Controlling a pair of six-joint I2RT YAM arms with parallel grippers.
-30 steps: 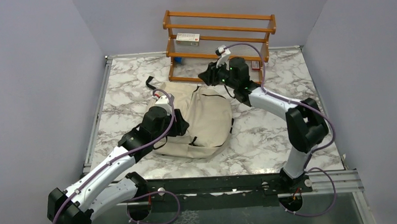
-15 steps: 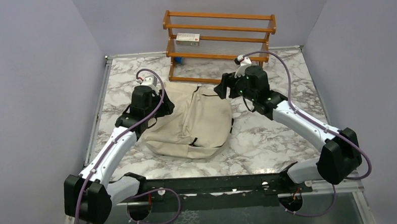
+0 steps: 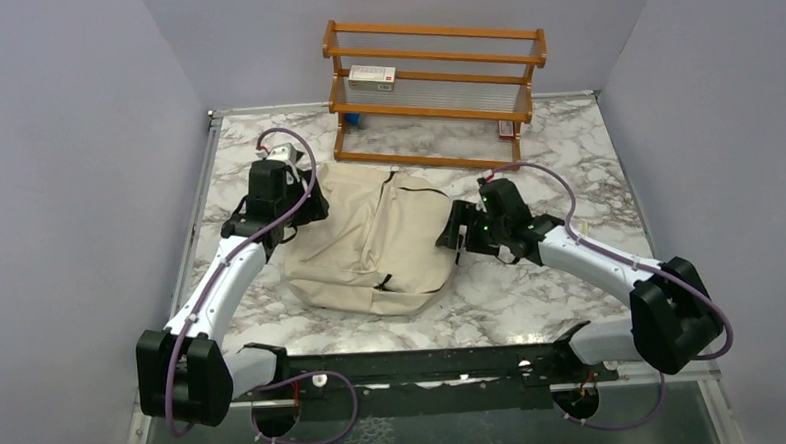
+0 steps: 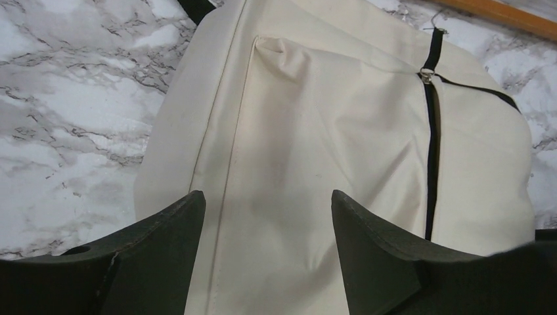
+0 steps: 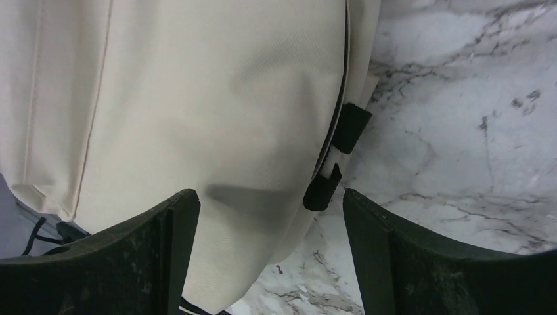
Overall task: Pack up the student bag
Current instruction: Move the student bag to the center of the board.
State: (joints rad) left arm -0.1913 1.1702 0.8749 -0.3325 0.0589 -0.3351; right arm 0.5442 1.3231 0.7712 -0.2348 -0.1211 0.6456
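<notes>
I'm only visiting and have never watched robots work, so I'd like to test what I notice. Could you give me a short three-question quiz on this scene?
1. True or false: the student bag lies on the marble table between the two arms.
2. Where is the small white box? A: on the wooden rack; B: on top of the bag; C: on the marble beside the bag.
3. Fill in: the left hand and the right hand are both ___, gripping nothing.
Key: 1 true; 2 A; 3 open.
</notes>
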